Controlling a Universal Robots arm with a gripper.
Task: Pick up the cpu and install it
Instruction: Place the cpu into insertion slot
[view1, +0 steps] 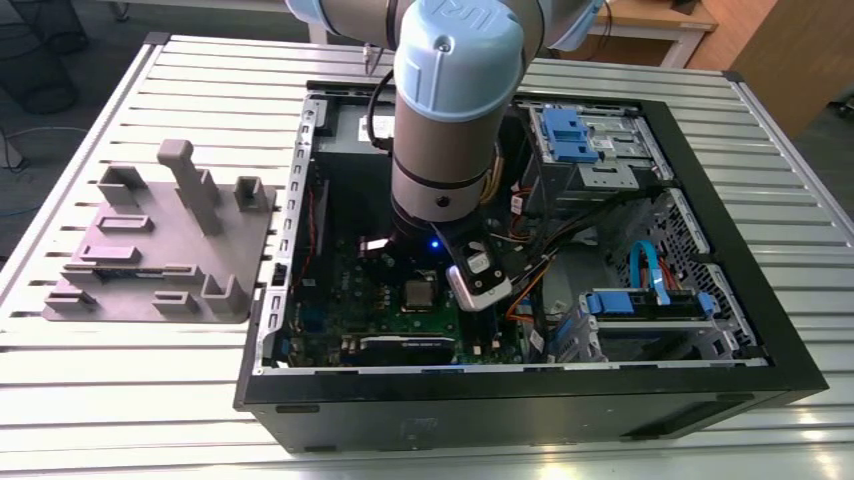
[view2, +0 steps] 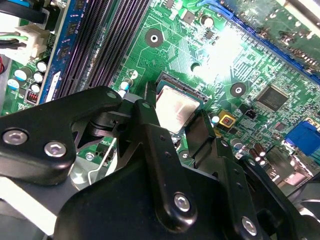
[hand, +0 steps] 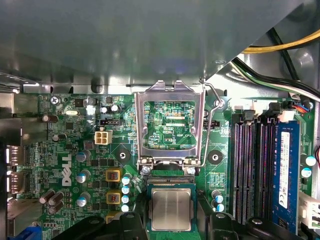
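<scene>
- In the exterior view, a robot arm (view1: 447, 120) was seen extended down into an open computer case (view1: 747, 330), which was laid flat on a slatted metal bench (view1: 160, 400).
- A grey fixture (view1: 160, 250) of moulded holders was set on the bench at nine o'clock from the case, just beside its wall.
- The cpu (view1: 419, 292) (view2: 174, 107) (hand: 171, 207), a small square with a shiny silver top, was found at its socket on the green motherboard (view1: 314, 335), at nine o'clock from a blue drive bracket (view1: 641, 300).
- Whether the cpu was fully seated could not be told.
- The claw (view2: 175, 115) (hand: 172, 217) was closed to the cpu's width. In both wrist views its black fingers (view2: 145, 120) (hand: 131, 222) were seen against two opposite edges of the chip, which was held between them.
- The socket's metal frame (hand: 170, 125) was swung open just beside the cpu.
- Black memory slots (hand: 250, 170) were lined up near the socket.
</scene>
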